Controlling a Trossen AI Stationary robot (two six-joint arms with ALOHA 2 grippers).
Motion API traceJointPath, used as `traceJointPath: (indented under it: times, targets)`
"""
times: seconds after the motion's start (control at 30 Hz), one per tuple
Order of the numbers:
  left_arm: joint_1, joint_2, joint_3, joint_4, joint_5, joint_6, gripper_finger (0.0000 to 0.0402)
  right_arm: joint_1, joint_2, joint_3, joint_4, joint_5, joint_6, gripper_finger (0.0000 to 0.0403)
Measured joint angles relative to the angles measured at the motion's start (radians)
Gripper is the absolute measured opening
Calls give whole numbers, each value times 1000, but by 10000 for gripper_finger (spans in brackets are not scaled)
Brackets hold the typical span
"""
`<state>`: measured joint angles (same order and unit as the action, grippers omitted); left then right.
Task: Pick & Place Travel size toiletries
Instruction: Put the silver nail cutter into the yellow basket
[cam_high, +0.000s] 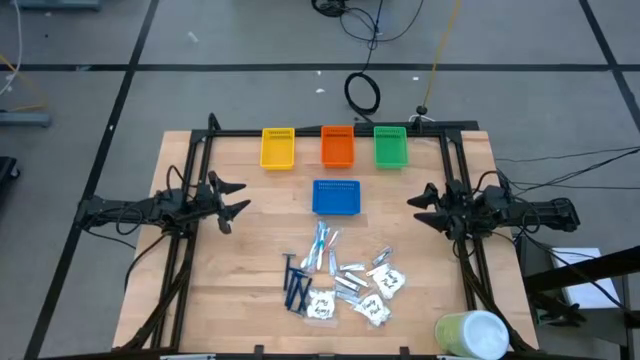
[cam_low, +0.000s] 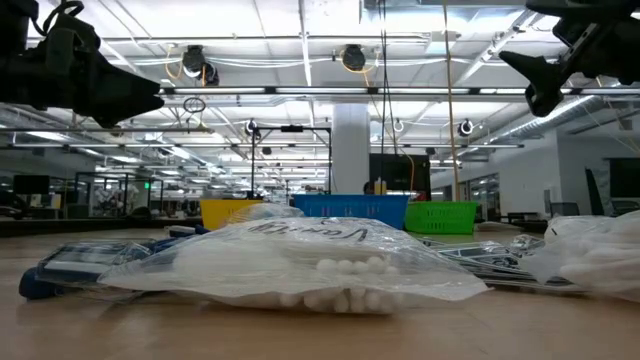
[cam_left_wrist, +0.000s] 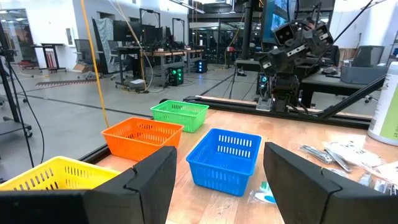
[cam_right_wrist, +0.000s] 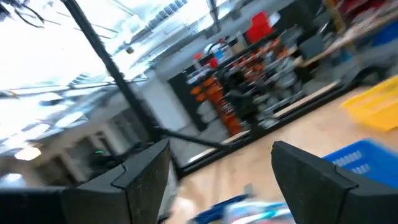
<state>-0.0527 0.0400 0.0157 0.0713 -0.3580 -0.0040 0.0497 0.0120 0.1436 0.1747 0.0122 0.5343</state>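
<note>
The travel size toiletries (cam_high: 343, 282) lie in a loose heap on the wooden table's near middle: dark blue razors (cam_high: 295, 288), light-blue-and-white sticks (cam_high: 322, 245), silvery packets and white sachets (cam_high: 375, 308). In the low view a clear bag of small white pieces (cam_low: 310, 262) lies closest. My left gripper (cam_high: 236, 199) hovers open at the table's left edge, pointing right, above the table. My right gripper (cam_high: 422, 207) hovers open at the right edge, pointing left. Both are well clear of the heap.
A yellow tray (cam_high: 278, 147), an orange tray (cam_high: 338, 145) and a green tray (cam_high: 390, 146) stand in a row at the far edge. A blue tray (cam_high: 336, 196) sits in the middle between the grippers. A big pale green-and-white cylinder (cam_high: 472, 335) stands at the near right corner.
</note>
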Motion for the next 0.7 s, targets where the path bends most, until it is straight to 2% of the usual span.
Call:
traceJointPath:
  times: [0.1,0.2,0.4,0.53,0.63,0.7]
  targets:
    - [0,0,0,0,0,0,239,0,0,0,-1,73,-84,267]
    - [0,0,0,0,0,0,239,0,0,0,1,121,-102,267]
    - [0,0,0,0,0,0,239,0,0,0,1,124,-53,267]
    - [0,0,0,0,0,0,239,0,0,0,-21,200,-123,267]
    - [0,0,0,0,0,0,239,-1,1,0,-56,200,-131,267]
    - [0,0,0,0,0,0,239,-4,1,0,-21,202,-153,267]
